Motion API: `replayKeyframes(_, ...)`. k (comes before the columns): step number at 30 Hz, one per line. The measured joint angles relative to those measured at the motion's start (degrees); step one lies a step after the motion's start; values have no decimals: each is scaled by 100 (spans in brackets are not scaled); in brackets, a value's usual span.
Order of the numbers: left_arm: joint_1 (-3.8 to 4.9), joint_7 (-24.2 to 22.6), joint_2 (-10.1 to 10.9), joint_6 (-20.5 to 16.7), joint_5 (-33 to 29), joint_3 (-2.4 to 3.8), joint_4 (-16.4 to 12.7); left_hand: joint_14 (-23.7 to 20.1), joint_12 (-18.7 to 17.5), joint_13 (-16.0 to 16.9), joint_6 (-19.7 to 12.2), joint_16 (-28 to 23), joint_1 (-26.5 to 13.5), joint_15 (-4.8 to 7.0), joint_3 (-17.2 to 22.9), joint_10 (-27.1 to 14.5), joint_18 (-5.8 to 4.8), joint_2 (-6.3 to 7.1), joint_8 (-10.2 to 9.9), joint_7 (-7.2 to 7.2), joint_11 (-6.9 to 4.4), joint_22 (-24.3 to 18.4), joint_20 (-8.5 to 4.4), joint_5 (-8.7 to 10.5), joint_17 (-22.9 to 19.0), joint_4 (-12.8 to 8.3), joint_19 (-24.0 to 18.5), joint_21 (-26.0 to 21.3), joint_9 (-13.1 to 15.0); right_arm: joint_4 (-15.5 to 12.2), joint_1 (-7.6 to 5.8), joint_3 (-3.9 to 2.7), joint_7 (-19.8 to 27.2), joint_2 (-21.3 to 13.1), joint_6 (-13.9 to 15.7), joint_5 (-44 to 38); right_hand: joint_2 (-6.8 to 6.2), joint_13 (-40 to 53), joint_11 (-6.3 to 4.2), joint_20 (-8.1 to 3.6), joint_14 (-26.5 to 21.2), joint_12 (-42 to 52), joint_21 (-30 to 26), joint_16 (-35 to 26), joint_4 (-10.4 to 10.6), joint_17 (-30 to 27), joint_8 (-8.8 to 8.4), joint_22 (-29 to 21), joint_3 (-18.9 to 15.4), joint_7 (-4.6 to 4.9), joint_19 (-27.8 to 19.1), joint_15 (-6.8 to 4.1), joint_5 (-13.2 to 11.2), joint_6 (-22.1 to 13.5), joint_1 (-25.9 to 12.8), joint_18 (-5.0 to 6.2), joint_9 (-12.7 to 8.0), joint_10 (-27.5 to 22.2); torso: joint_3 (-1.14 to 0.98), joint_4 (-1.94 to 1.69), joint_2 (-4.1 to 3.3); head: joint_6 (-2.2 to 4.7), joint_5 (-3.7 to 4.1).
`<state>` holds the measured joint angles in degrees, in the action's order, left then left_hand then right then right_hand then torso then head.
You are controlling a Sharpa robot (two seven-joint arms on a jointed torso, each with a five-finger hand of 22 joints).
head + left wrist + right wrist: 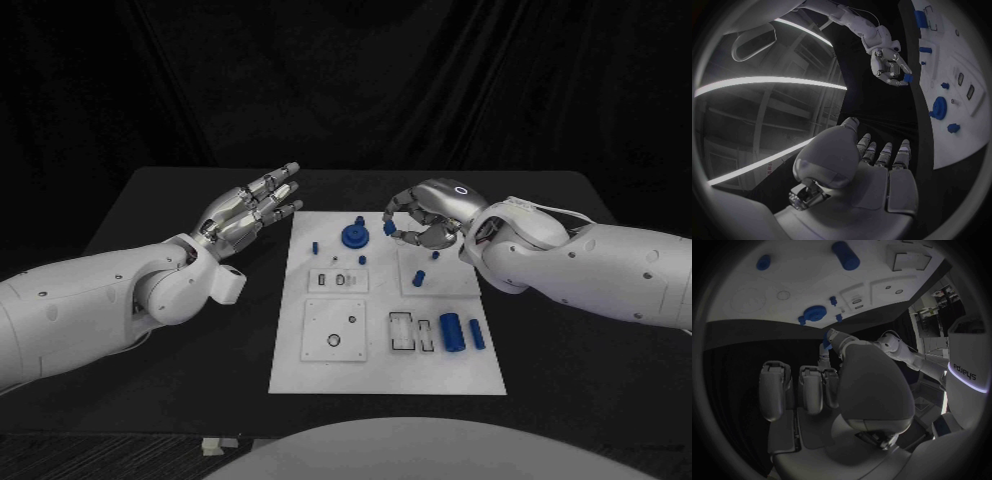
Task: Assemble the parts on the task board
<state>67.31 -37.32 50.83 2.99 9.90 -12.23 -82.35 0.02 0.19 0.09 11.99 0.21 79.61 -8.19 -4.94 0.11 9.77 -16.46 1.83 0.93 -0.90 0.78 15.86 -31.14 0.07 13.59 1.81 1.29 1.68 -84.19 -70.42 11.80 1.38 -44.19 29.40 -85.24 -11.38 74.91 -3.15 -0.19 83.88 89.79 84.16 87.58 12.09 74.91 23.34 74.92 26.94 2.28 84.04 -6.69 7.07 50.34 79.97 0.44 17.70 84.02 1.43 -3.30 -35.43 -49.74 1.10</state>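
Observation:
The white task board [325,375] lies in the middle of the black table. My right hand [421,215] hovers over its far end with fingers curled, pinching a small blue part [392,229] at its fingertips. The left wrist view shows that hand [891,64] and the part [907,78] above the board's edge. Beside the hand, a round blue part [352,236] sits on the board. My left hand [257,208] is left of the board, held open, fingers extended, holding nothing.
Two blue cylinders [462,332] lie side by side at the board's near right. Small blue pegs [418,278] stand mid-board near recessed slots [408,332]. Bare black table [173,200] surrounds the board.

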Motion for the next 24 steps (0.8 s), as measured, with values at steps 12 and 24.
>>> replayKeyframes(12, -8, 17, -25, 4, 0, 0, 20, 0, 0, -2, 0, 0, 0, 0, 0, 0, 0, 0, 0, 0, 0, 0, 0, 0, 2, 0, 0, 0, 0, -182, 155, 4, -246, 352, -180, -253, 9, -1, 0, 0, 0, 0, -34, -20, -39, 0, -1, 0, -39, 0, 0, 0, 49, -2, -9, 54, 13, 0, -10, 0, -16, -26, 9)
replayKeyframes(24, -14, 32, -52, 13, 0, 0, 27, 0, 0, -4, 0, 0, 0, 0, -1, 0, 0, 0, 0, 0, 0, 0, 0, 0, 2, 1, 0, 0, 0, -157, 366, 4, -376, 563, -460, -415, 9, 4, 0, 0, 16, 0, -79, -43, -39, 0, -5, -1, -71, 9, 0, 16, 52, -12, -8, 52, 17, 0, -13, 7, -16, -27, 1)
